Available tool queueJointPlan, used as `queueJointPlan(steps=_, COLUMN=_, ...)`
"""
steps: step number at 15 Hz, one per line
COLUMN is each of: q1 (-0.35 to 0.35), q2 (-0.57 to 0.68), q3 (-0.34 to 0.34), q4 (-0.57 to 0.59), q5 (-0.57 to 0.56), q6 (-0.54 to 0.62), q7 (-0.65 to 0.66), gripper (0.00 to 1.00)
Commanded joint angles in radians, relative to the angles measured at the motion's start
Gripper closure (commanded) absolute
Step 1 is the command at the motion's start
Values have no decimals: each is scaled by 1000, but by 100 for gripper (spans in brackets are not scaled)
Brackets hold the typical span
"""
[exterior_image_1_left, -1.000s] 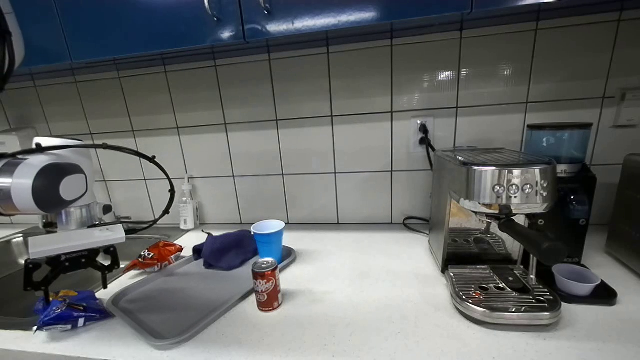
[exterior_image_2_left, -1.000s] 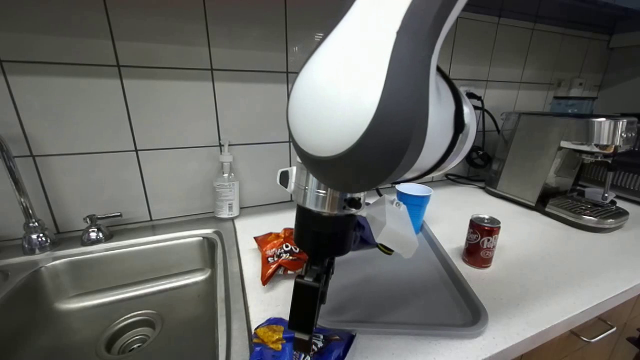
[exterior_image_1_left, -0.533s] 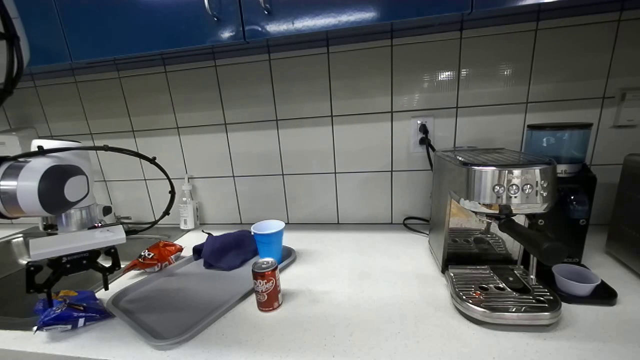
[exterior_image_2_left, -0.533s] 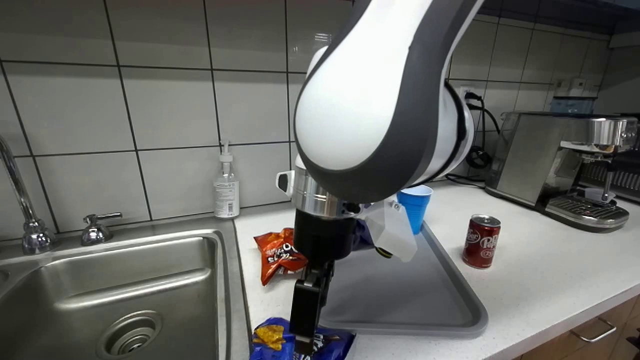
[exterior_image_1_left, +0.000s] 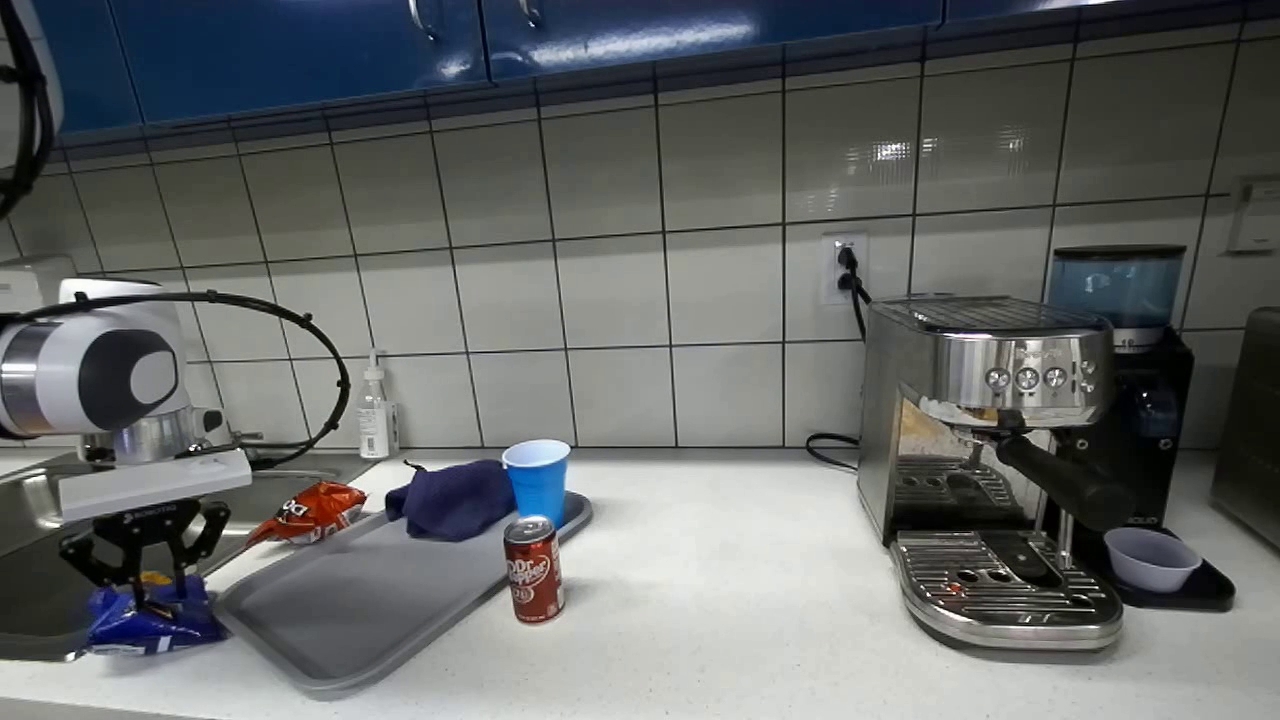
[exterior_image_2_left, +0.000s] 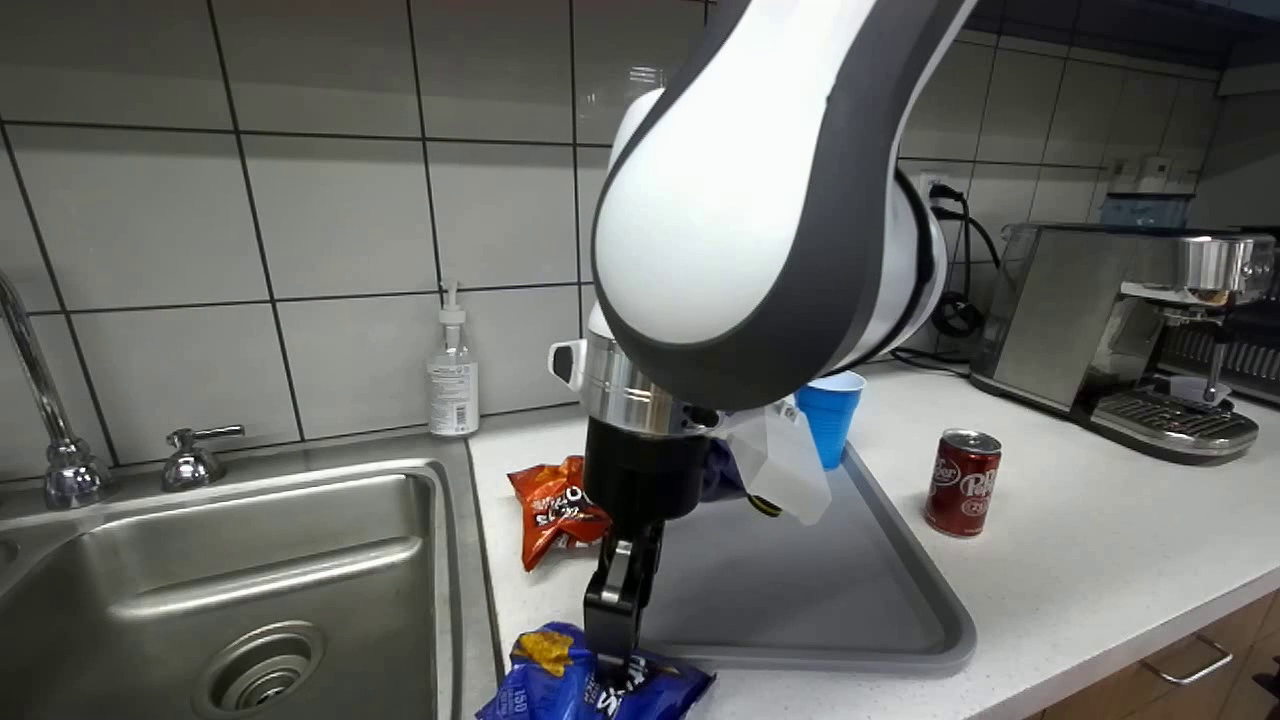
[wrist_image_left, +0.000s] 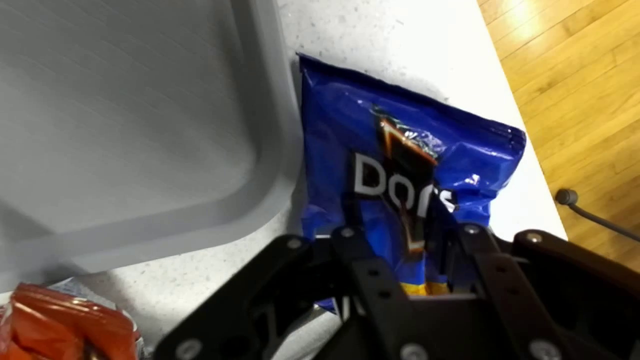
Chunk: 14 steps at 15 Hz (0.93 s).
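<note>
One tiled wall backs a long white countertop with a steel sink at one end and an espresso machine toward the other. Between them lies a grey tray. On its sink side the gripper points down, its jaws pinched on a blue chip bag. The bag rests on the countertop beside the tray's corner, close to the front edge; whether it touches the rim I cannot tell. Gripping it seems the step in hand, since the wrist view shows its print creased between the jaws. Moving it from here would call for a steady hold on slick film, light enough to spare the contents, and clearance from the rim. An orange chip bag lies farther back, between sink and tray. A dark cloth sits on the tray's far part; a blue cup stands beside it, and a red soda can stands upright on the countertop near the tray.
</note>
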Motion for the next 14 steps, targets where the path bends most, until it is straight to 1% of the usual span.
queueJointPlan(steps=1, q1=-33, q2=5, q3=35, q4=3, q5=-35, q6=12, q7=34, gripper=95)
queueJointPlan(steps=2, q1=-33, q2=5, q3=38, q4=3, q5=-35, q6=12, q7=33, gripper=100)
queueJointPlan(steps=7, q1=-48, q2=-10, q3=65, q4=-4, q5=-21, q6=10, q7=15, gripper=100)
queueJointPlan(steps=12, q1=-115, q2=-64, q3=159, q4=-23, q5=27, q6=4, q7=-32, gripper=100)
queueJointPlan(steps=14, q1=-135, q2=-92, q3=183, q4=-26, q5=36, q6=-8, q7=-39, gripper=100)
